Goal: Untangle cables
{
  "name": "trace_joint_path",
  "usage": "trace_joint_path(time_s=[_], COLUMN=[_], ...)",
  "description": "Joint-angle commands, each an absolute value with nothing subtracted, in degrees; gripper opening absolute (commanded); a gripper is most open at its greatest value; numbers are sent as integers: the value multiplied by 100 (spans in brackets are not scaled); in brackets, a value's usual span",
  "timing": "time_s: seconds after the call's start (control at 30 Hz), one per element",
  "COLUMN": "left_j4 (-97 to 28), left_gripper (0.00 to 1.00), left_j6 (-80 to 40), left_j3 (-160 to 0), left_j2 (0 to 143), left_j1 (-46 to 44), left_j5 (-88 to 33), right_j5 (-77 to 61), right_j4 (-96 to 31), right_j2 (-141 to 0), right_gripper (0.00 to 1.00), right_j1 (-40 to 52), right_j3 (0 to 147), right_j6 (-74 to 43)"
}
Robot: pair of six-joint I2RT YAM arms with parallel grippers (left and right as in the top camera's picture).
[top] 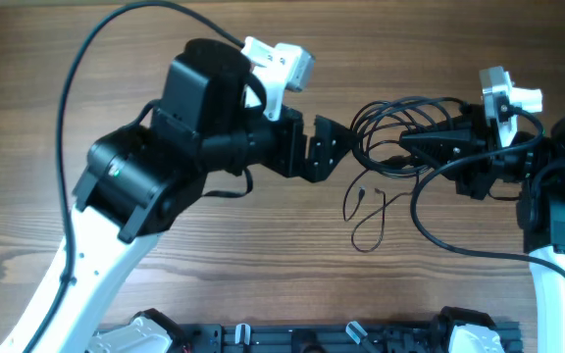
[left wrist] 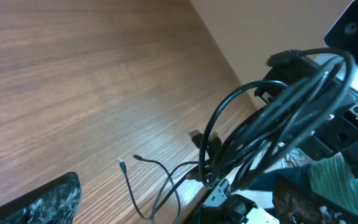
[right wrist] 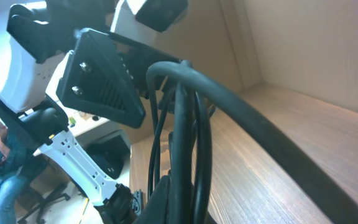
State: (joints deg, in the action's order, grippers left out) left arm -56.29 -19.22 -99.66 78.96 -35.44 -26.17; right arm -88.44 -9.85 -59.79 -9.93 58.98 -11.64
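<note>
Apparently the right gripper [top: 407,147] is clamped on the cables [top: 388,120] and holds the looped bundle clear of the table [top: 214,265], so two thin tails hang free beneath that gripper and reach the wood. Just beside the right gripper, the left gripper [top: 333,149] faces the loops with its jaws spread and gripping nothing, probably ready to pick out a strand. The loops hide the right gripper's fingertips in its own wrist view, and which wire crosses which cannot be made out.

Black cables [top: 388,126] bunch in tangled loops, two thin tails trailing.
</note>
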Motion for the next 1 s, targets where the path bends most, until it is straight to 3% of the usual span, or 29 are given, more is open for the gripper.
trace_joint_path(time_s=[0.0, 0.2, 0.57, 0.77, 0.97], left_j4=[-5590, -5498, -5448, -5465, -5533], left_gripper=[97, 86, 85, 97, 98], left_j6=[-1892, -1892, -1846, -2016, -2016], left_j3=[-10020, -10018, -10018, -10020, -10020], left_j2=[8003, 8029, 8189, 8169, 8088], left_j1=[-3514, -3627, -3780, -3774, -3715], left_j5=[-2912, -2912, -2845, -2849, -2847], right_j5=[-8836, -8833, -8879, -8879, -8836], right_j4=[-972, -969, -934, -810, -757], right_j2=[-5970, -5970, -5968, -5970, -5970], right_gripper=[4, 4, 4, 4, 4], right_j1=[-993, -993, -993, -996, -998], right_j3=[5951, 5951, 5951, 5951, 5951], right_j6=[-1052, -1052, -1304, -1822, -1981])
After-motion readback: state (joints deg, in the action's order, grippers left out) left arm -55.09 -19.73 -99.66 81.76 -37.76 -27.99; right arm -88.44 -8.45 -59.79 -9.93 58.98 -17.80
